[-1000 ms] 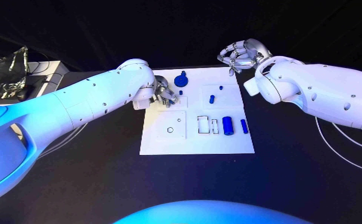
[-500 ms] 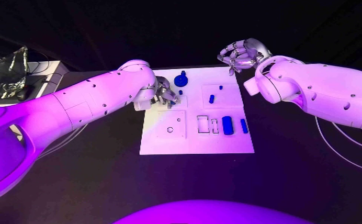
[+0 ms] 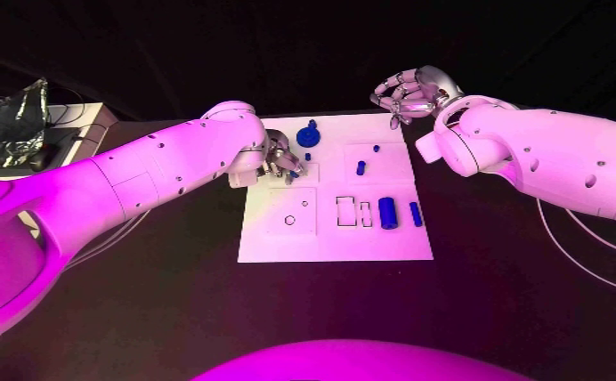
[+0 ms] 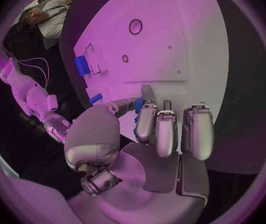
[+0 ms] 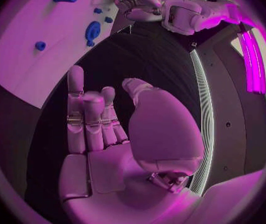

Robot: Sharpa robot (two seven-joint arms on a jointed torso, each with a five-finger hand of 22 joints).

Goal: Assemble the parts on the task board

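The white task board (image 3: 334, 239) lies mid-table. It carries a round blue knob (image 3: 310, 137), a small blue peg (image 3: 307, 158), two short blue pieces (image 3: 360, 167), a blue cylinder (image 3: 388, 213) and a blue bar (image 3: 416, 214). My left hand (image 3: 281, 160) hovers low over the board's far left part. In the left wrist view its thumb and a finger (image 4: 146, 115) lie on either side of the peg (image 4: 137, 105); whether they grip it I cannot tell. My right hand (image 3: 411, 94) hangs above the board's far right corner, fingers loosely bent, holding nothing.
Empty outlined slots (image 3: 346, 211) and a ring hole (image 3: 289, 220) mark the board's near half. A crumpled clear bag (image 3: 26, 123) and a grey box (image 3: 80, 132) sit off the table's left. Pale cables (image 3: 565, 239) run at the right.
The left hand's fingers have shifted slightly beside the small peg. The parts on the board and the right hand stay where they were.
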